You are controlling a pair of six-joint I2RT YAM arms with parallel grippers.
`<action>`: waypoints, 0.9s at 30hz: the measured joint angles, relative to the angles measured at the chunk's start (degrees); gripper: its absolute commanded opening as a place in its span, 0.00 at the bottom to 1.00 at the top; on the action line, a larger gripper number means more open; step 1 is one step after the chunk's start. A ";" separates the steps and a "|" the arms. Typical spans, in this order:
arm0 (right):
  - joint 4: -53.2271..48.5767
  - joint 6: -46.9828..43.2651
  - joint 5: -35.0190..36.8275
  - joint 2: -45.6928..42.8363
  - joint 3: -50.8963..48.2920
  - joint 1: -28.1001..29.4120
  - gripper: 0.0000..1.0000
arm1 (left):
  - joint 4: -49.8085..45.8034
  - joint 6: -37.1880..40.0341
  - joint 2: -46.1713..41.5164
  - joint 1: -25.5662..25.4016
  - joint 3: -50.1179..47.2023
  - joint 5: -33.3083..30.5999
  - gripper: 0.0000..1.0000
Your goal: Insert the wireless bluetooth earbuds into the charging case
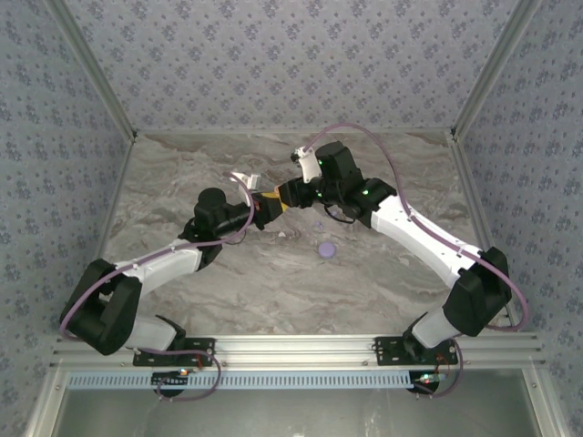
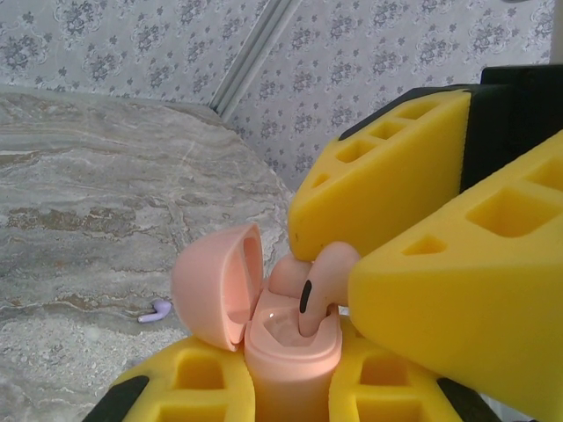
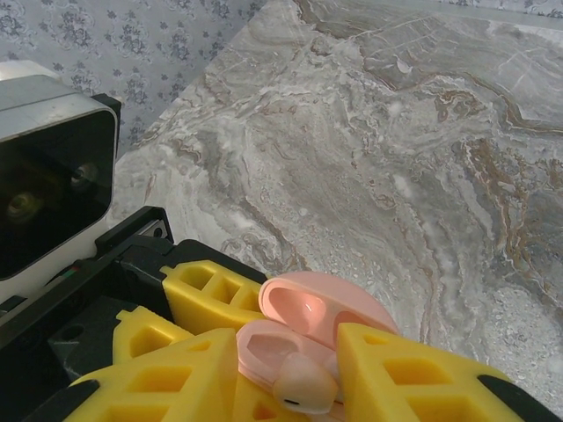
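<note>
Closest to the lens in the left wrist view are the chunky yellow fingers [image 2: 413,185] of the right tool [image 2: 330,259], coming in from the upper right. The pink earbud [image 2: 321,281] sits between them. Its long axis runs roughly up-down in the frame. The fat head leans to the upper right and the stem points down into the charging case [image 2: 286,352], with a dark strip on the stem facing the camera. The stem's lower end is hidden inside the well, so I can't say how deep it sits.

Those fingers stand close on either side of the bud and touch it on at least one side. Whether they're actually pinching it, I can't tell.

The left tool [image 2: 290,374] at the bottom of the frame is clamped shut on the case, which stands upright with its lid [image 2: 215,286] swung open to the left. The case's base is cut off by the bottom edge.

A purple earbud [image 2: 158,309] lies on the marble surface [image 2: 88,193] at lower left, well apart from the case, with its long axis about left-right.

The right wrist view gives the bud [image 3: 303,387] end-on at bottom centre, just below the open lid.

From above, both tools meet mid-frame, and the case and bud there are too small and covered to make out. A purple disc [image 1: 326,248] sits just below them.
</note>
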 measured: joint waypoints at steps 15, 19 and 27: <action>-0.68 0.09 -0.07 0.00 1.42 -0.09 0.44 | -0.17 1.46 -0.22 0.00 0.02 1.33 0.09; -1.29 0.24 -0.24 0.00 2.69 -0.33 0.46 | -0.22 2.14 -0.22 -0.31 0.02 1.79 0.09; -3.96 0.24 -0.28 -0.79 3.13 -2.16 0.44 | -1.51 3.91 -1.07 -0.37 0.02 1.97 0.08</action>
